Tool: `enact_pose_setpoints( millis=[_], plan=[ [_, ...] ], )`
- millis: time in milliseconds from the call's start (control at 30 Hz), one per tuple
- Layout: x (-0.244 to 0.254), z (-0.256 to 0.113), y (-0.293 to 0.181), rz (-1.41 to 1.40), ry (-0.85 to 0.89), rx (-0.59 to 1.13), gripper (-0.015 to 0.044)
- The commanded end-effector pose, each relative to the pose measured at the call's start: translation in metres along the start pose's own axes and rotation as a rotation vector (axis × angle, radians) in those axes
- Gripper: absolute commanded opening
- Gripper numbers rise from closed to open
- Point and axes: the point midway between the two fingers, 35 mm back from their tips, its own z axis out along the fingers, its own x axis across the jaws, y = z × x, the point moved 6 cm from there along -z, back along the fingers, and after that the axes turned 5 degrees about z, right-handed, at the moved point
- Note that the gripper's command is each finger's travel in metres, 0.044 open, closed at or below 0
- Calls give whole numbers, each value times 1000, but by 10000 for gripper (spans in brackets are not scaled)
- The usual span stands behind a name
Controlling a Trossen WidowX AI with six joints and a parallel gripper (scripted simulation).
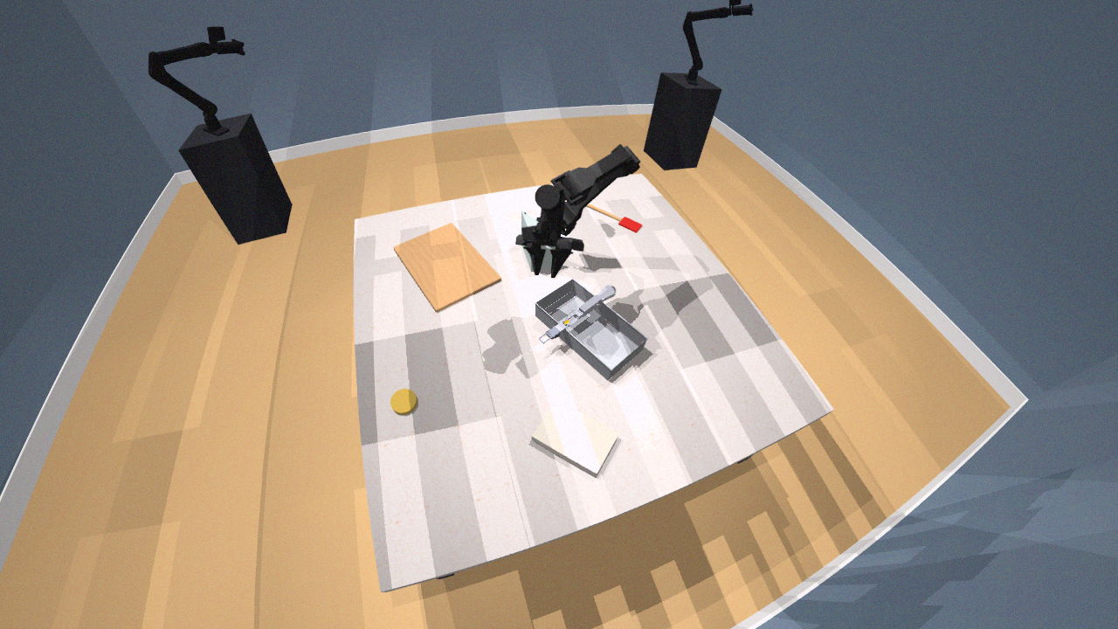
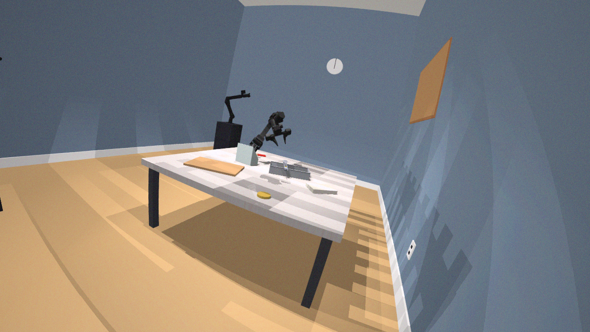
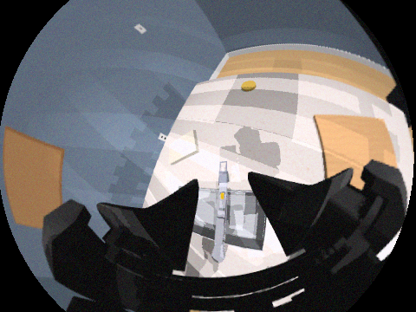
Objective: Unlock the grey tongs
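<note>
The grey tongs (image 1: 596, 301) (image 2: 285, 165) (image 3: 220, 234) lie across the roasting tin (image 1: 629, 355) (image 2: 298, 173) (image 3: 244, 241), their ends reaching past its long walls. Their arms are together, with a small yellow mark on them. My gripper (image 1: 545, 275) (image 2: 281, 144) (image 3: 223, 179) is open and empty, high above the table. In the wrist view the tongs show between and beyond its fingers, not touching them. The wooden board (image 1: 447, 266) (image 2: 214, 166) (image 3: 347, 139) lies flat, apart from the tin.
A yellow disc (image 1: 403, 401) (image 2: 263, 195) (image 3: 249, 86) and a cream slab (image 1: 576, 444) (image 2: 321, 189) (image 3: 184, 148) lie on the table (image 1: 461, 485). A pale green block (image 2: 246, 154) stands near the arm. A red-headed tool (image 1: 630, 224) lies behind the tin.
</note>
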Motion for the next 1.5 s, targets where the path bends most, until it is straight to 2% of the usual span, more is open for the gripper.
enact_pose_setpoints(
  millis=[0,133,200,600,1467],
  plan=[
    [-6,47,-30,67,5,257,260],
    [-16,86,-66,152,-5,506,260],
    [-18,92,-72,170,-9,546,260],
    [-18,94,-73,169,-11,545,260],
    [-17,133,-92,166,-19,537,260]
  ],
)
